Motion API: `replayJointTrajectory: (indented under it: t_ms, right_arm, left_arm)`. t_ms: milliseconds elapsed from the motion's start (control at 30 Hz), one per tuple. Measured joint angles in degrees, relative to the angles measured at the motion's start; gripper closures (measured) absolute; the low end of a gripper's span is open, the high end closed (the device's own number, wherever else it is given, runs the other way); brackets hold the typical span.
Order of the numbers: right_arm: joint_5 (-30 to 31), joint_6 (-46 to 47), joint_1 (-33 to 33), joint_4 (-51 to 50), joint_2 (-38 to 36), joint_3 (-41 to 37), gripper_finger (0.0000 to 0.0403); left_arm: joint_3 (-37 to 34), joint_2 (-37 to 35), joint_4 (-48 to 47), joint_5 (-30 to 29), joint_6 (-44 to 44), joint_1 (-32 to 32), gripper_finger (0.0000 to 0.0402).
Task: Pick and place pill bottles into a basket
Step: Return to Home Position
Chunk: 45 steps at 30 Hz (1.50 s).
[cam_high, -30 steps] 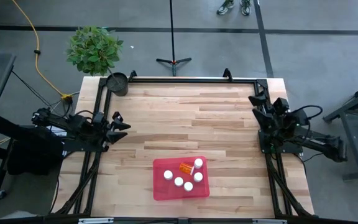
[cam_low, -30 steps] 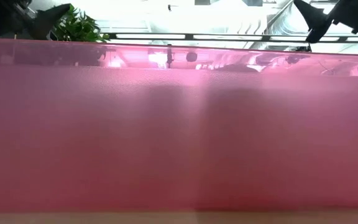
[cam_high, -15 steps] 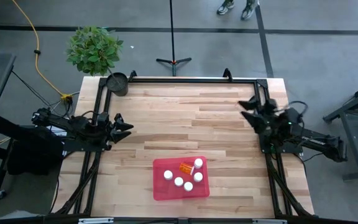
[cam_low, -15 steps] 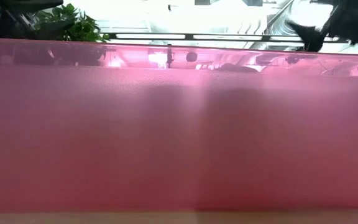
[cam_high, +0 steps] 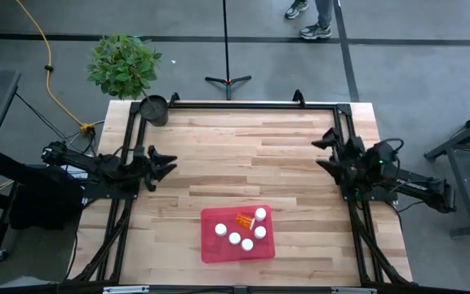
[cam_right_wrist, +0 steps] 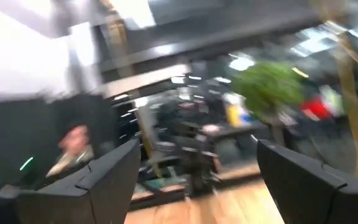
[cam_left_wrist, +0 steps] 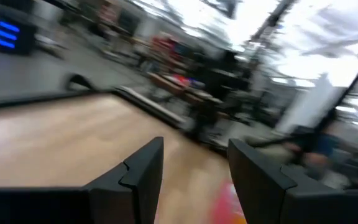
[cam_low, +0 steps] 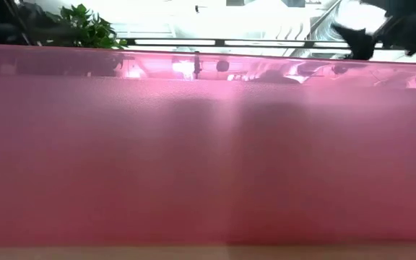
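Observation:
The red basket point(cam_high: 209, 251) lies on the table near its front edge, a little right of the middle. In it stand several white pill bottles point(cam_high: 234, 238) and one orange bottle point(cam_high: 243, 220), which lies on its side. In the low view the basket's wall point(cam_low: 208, 159) fills the picture. My left gripper point(cam_high: 168, 164) is open and empty at the table's left side, its fingers pointing toward the right. My right gripper point(cam_high: 323, 152) is open and empty at the table's right side, pointing left. Both fingers of each show apart in the wrist views point(cam_left_wrist: 191, 180) point(cam_right_wrist: 194, 180).
A small black round pot point(cam_high: 154, 109) stands at the table's far left corner, with a green plant point(cam_high: 123, 64) growing in it. A black frame point(cam_high: 251, 104) runs along the table's far edge. A person's feet point(cam_high: 315, 29) show beyond the table.
My left gripper has reached a little toward the table's right. My right gripper has swung from the far right edge toward the table's left and a little nearer, turning its fingers leftward. The bottles and basket have stayed still.

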Motion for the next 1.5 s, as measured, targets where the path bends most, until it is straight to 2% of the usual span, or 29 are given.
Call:
replayJointTrajectory:
  t_ms: [100, 200, 367, 533, 600, 867, 1000, 1133, 1233, 1500]
  right_arm:
    - [-7.72, -3.38, 0.00, 0.56, 0.00, -0.13, 0.0091]
    - [-10.00, -1.34, -0.04, 2.37, -0.02, -2.95, 0.0091]
    - [-11.69, -1.18, -0.92, 2.00, -0.04, -2.88, 0.0091]
    - [-20.96, -1.69, -4.35, 4.29, -0.07, -2.88, 0.0091]
    - [-22.77, -1.67, -6.00, 4.38, -0.07, -2.90, 0.0091]
    - [-24.71, -3.54, -11.90, 3.84, -0.04, -2.90, 0.0091]
    - [-26.62, -0.14, -12.65, 5.95, -0.02, -2.91, 0.0091]
    - [-27.41, 1.06, -8.63, 11.01, -0.04, -2.93, 0.0091]
    - [-25.59, -0.27, -3.47, 11.90, -0.04, -2.93, 0.0091]
    - [-16.15, -9.03, 12.36, 6.22, -0.04, -2.95, 0.0091]
  left_arm:
    - [-0.02, 0.02, -0.89, -7.80, 2.56, 0.02, 0.0190]
    - [-0.04, 0.00, -1.68, -11.47, 3.13, 0.07, 0.0190]
    - [-0.04, 0.42, -1.85, -10.66, 3.21, 0.07, 0.0190]
    - [-0.04, 0.41, -1.77, -11.61, 4.79, 0.07, 0.0190]
    - [-0.04, 0.39, -1.73, -11.92, 5.15, 0.07, 0.0190]
    - [-0.07, 1.24, -1.56, -12.40, 5.02, 0.48, 0.0190]
    - [-0.09, 3.85, -0.42, -10.15, 2.78, 4.52, 0.0190]
    - [-0.09, 7.91, 4.14, -2.60, 2.13, 9.66, 0.0190]
    - [-0.09, 12.03, 9.57, 3.26, 3.34, 12.75, 0.0190]
    - [-0.09, 26.58, 23.86, 8.13, 3.69, 17.40, 0.0190]
